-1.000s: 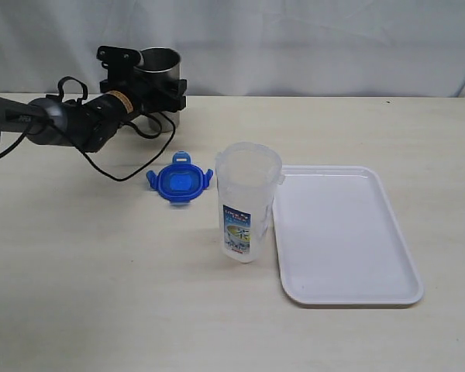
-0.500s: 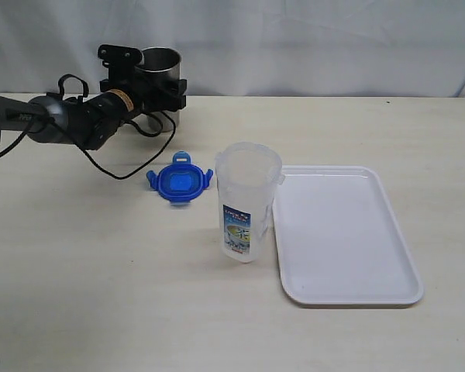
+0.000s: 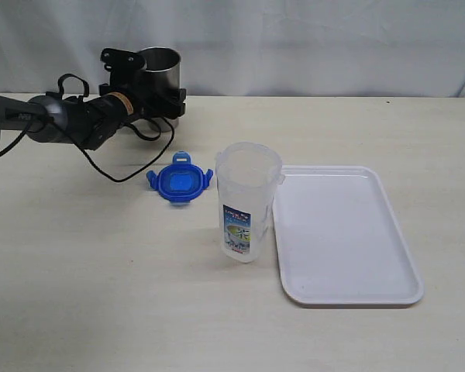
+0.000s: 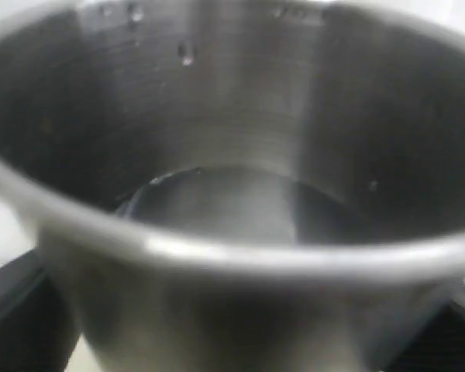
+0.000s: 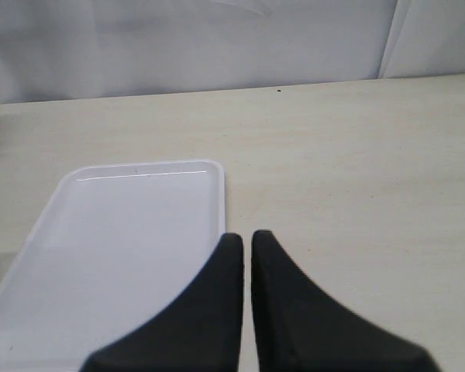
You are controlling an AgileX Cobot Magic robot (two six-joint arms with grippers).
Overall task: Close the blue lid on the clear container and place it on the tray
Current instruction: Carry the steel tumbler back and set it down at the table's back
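Exterior view, nearest first: the clear container point(image 3: 246, 205) stands upright and open on the worktop point(image 3: 101, 294), just left of the tray point(image 3: 341, 232). A little farther and to the left, the blue lid point(image 3: 180, 182) lies flat, apart from the container. Farthest, the left gripper point(image 3: 156, 93) straddles a steel cup point(image 3: 161, 66); whether its fingers press it I cannot tell. The lid lies near-right of it, so this arm seems closer. The right gripper point(image 5: 246, 236) has fingers almost together, empty.

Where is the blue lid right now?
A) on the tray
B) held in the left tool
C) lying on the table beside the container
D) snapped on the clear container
C: the blue lid lies flat on the table, apart from the open clear container.
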